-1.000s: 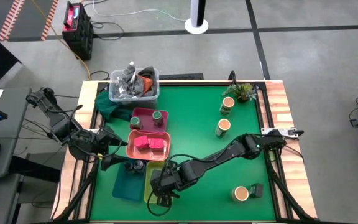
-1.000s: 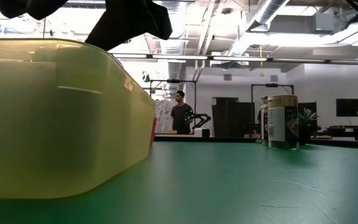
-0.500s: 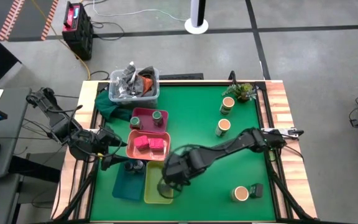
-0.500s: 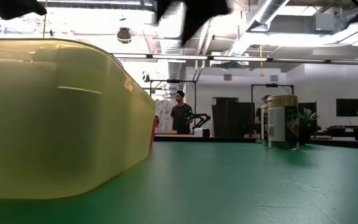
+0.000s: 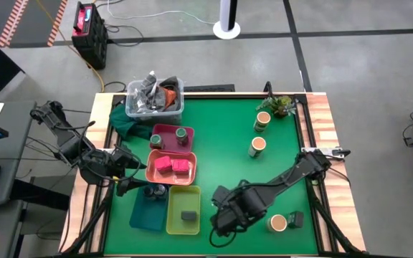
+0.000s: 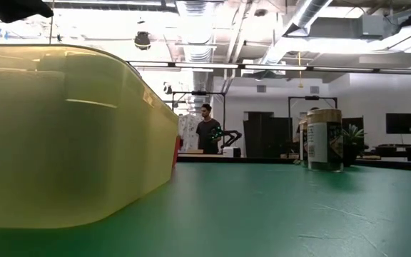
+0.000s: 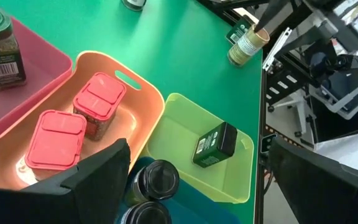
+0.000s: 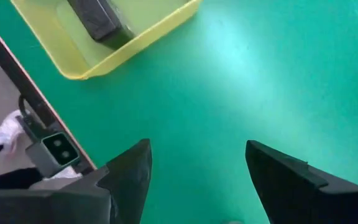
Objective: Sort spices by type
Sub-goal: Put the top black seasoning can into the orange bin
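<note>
Spices are sitting sorted in trays: a dark grey box (image 5: 188, 215) is lying in the yellow-green tray (image 5: 172, 223). Right tool (image 5: 224, 222) is hovering empty, fingers spread, over the table (image 5: 264, 179); left tool (image 5: 124, 188) is waiting spread beside the trays.

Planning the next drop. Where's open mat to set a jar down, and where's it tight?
Free: the green mat between the salmon tray and the two tan-top jars, and the strip between the yellow-green tray and the right gripper, open and empty. Crowded: the left side, trays edge to edge beside the left gripper.
</note>
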Available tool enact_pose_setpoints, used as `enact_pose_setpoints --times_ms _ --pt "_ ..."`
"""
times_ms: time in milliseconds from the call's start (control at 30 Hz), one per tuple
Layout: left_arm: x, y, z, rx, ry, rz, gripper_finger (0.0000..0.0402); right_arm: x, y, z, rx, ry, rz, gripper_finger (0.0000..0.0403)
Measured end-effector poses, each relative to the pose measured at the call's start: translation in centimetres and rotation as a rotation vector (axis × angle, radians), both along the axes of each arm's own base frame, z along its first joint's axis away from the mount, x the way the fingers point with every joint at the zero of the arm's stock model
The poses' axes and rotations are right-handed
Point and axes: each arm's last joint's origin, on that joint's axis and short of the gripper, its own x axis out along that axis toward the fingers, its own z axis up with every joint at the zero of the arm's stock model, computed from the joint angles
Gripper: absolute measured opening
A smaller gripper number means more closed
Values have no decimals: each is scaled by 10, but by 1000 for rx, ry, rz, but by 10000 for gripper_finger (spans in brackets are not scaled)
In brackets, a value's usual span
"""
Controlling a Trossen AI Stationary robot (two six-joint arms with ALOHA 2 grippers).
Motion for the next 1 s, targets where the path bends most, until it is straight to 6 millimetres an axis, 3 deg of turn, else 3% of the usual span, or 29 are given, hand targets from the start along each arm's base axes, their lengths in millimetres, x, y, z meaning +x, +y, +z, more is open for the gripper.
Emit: enact_pose_setpoints --times_ms 467,733,1000 --pt "0 0 0 -4 0 3 367 -22 20 12 36 -37 -38 286" --pt "-3 1 3 -48 -3 -33 367 -33 23 23 60 -62 -42 286" --pt "0 -4 31 -99 -252 -192 367 -49 7 56 64 -174 -73 286"
